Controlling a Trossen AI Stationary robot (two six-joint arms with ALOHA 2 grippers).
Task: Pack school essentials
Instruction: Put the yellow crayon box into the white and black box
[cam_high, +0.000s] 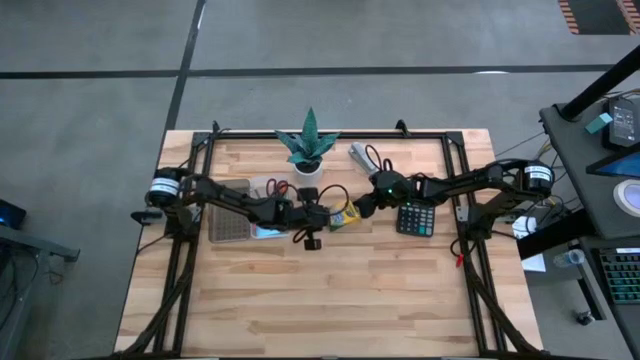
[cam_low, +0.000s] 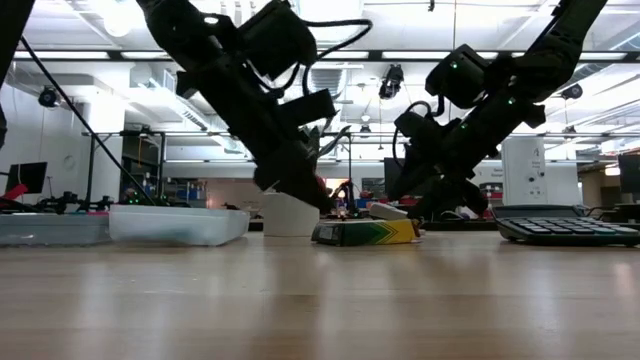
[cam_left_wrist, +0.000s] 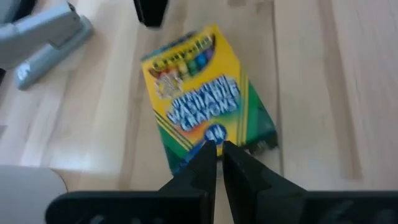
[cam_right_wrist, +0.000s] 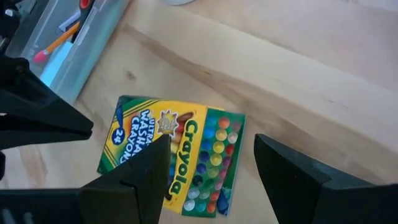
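The crayon box (cam_right_wrist: 171, 155) lies flat on the table (cam_high: 330, 300), just in front of the potted plant (cam_high: 308, 145). Judged light, stiff cardboard; best taken across its long edges. Left gripper (cam_left_wrist: 219, 155) fingers are clenched, empty, at one end. Right gripper (cam_right_wrist: 211, 177) fingers stand released above it. A stapler (cam_left_wrist: 43, 37) and calculator (cam_high: 415, 217) lie nearby; the clear tray (cam_right_wrist: 74, 43) is beside it.
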